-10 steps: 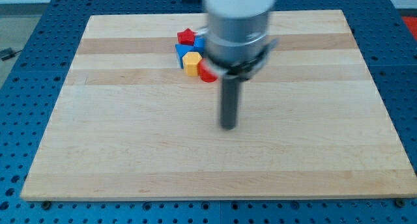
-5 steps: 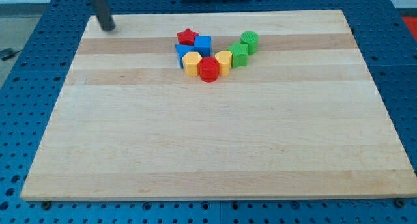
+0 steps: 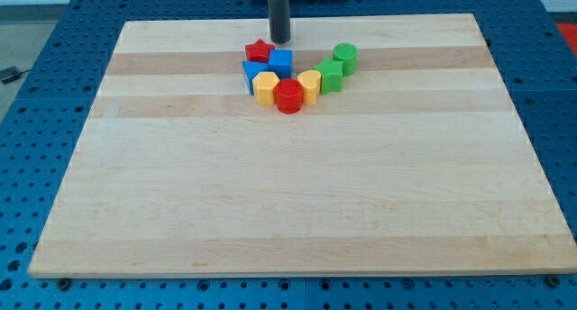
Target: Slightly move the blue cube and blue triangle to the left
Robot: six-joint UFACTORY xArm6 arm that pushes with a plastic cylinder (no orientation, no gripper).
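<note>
Eight blocks are seen clustered just below my tip [image 3: 280, 40], near the board's [image 3: 135, 211] top edge. No jaws are fitted. Blue cube [image 3: 281, 62] and blue triangle [image 3: 250, 72] lie below it, bare board to their left.

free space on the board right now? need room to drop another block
Free: everything from the red cylinder down to the view's bottom edge, plus the strips at the view's left of the blue triangle and right of the green cylinder. Crowded: the cluster near the top, where my tip sits just above the red star and blue cube.
</note>
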